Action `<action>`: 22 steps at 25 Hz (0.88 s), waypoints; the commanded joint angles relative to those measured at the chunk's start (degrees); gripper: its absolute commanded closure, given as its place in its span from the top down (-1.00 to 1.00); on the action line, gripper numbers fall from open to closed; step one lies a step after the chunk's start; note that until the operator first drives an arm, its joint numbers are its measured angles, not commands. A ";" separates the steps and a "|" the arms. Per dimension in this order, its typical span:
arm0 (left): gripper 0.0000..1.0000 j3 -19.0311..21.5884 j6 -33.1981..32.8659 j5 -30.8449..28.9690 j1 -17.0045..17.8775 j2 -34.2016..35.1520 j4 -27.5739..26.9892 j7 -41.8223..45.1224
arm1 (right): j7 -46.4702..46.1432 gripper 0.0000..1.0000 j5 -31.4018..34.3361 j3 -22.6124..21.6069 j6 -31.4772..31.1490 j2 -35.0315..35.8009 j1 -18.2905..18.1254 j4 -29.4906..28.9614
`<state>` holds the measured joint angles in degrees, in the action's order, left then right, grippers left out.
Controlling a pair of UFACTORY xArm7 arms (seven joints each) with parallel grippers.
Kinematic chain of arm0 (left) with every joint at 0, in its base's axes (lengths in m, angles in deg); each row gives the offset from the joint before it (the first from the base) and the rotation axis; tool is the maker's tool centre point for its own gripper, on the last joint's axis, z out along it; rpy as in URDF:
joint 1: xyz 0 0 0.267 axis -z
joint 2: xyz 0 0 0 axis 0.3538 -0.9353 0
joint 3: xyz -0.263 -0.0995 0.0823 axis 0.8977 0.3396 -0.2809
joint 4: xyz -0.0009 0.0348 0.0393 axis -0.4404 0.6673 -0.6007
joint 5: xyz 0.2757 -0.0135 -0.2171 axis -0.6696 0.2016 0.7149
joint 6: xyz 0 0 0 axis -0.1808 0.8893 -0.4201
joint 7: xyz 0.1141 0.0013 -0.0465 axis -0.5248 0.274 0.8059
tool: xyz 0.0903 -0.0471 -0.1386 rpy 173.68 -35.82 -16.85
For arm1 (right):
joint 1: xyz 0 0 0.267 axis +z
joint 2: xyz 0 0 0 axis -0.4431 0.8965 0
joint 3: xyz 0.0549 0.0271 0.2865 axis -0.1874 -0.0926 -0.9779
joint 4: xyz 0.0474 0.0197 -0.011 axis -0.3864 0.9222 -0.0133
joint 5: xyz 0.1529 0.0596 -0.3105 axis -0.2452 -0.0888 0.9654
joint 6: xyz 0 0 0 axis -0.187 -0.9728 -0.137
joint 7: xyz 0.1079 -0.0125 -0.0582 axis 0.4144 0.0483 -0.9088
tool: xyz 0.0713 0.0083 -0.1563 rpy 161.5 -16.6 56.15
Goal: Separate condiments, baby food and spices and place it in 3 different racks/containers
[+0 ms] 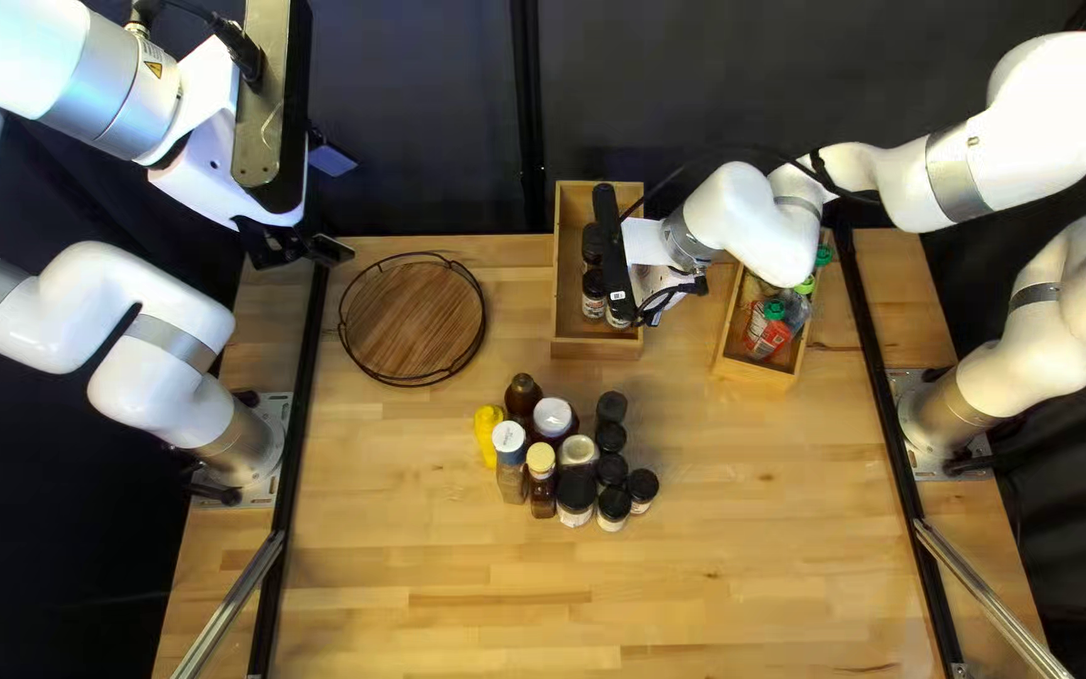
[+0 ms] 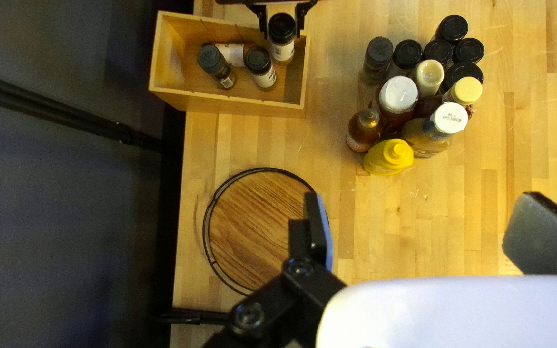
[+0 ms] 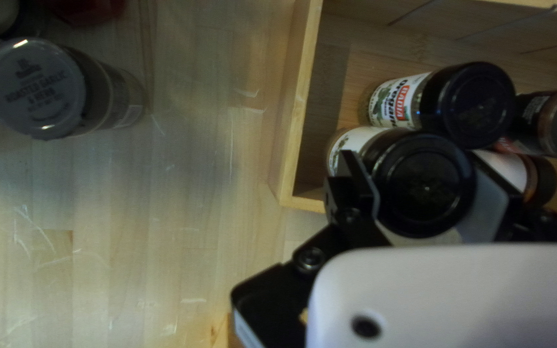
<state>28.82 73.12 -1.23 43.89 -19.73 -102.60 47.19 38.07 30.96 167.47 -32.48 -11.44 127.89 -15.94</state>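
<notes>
My right gripper (image 1: 614,258) is over the near end of the wooden box (image 1: 597,350). In the right wrist view my right gripper (image 3: 423,183) is shut on a black-lidded spice jar (image 3: 425,183), inside the box beside an oregano jar (image 3: 391,102) and other jars. My left gripper (image 1: 302,248) hangs high beside the round wooden tray (image 1: 415,320); in its own view my left gripper (image 2: 420,225) stands open and empty. Mid-table, several black-lidded jars (image 1: 611,468) stand against sauce bottles (image 1: 509,463) and a yellow mustard bottle (image 1: 488,434).
A second wooden box (image 1: 744,367) at the right of the top left view holds green-capped pouches (image 1: 769,330), partly under my right arm. Bare tabletop (image 1: 443,579) lies in front of the bottle group and between the round tray and the first box.
</notes>
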 commanded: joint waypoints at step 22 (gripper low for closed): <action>1.00 0.00 0.00 0.00 0.00 0.00 0.00 0.00 | 21.51 1.00 -4.34 -16.56 -15.40 9.59 11.74 4.84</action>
<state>28.82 73.12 -1.23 43.89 -19.73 -102.60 47.19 51.98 22.87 154.63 -47.72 0.08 139.03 -11.54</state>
